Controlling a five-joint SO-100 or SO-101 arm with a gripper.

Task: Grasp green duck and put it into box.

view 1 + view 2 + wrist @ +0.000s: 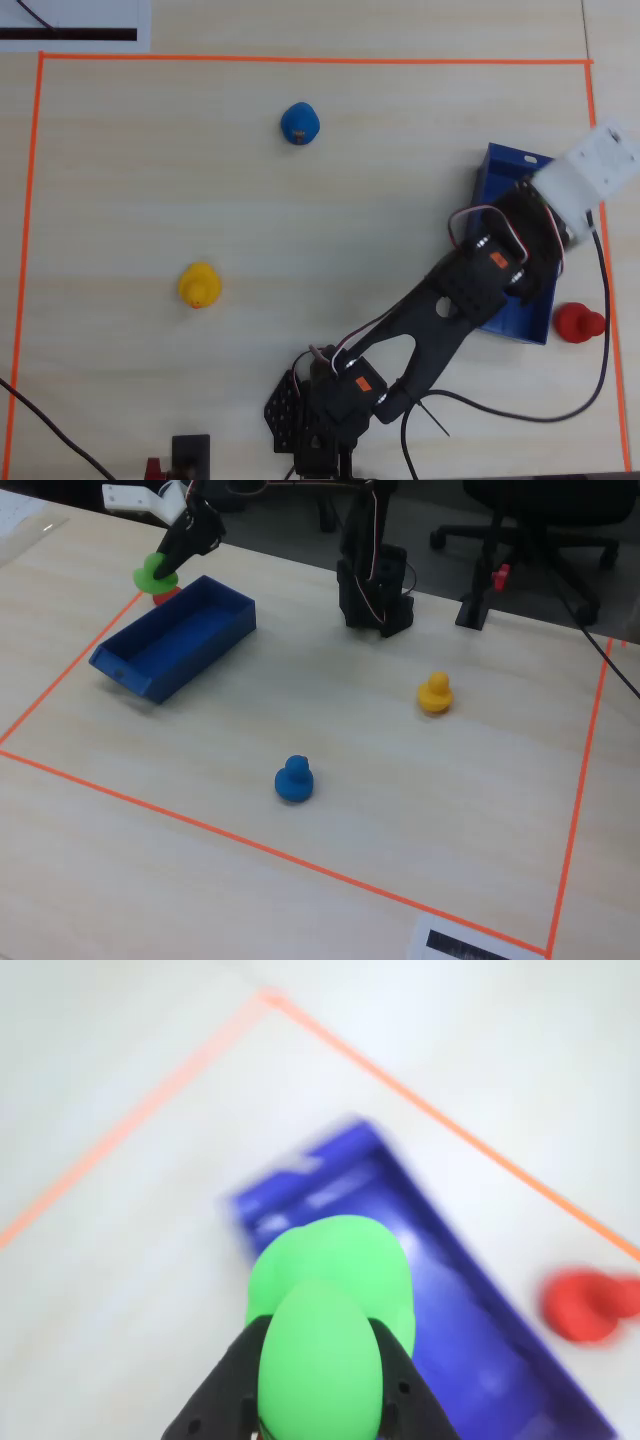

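We see our gripper [320, 1400] squeezing the green duck [330, 1310] tight, up in the air above the box [175, 640].

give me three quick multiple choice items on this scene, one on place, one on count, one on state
1. Where is the red duck?
A. in the box
B. on the table beside the box
C. next to the blue duck

2. How many ducks sit on the table well away from the box?
A. two
B. three
C. none

3. What is the gripper doing?
A. open and empty
B. shut on the green duck
C. shut on the yellow duck

Answers: 1 B, it lies just outside the box wall. 2 A, the blue duck and the yellow duck. 3 B, the fingers clamp the green duck above the box.
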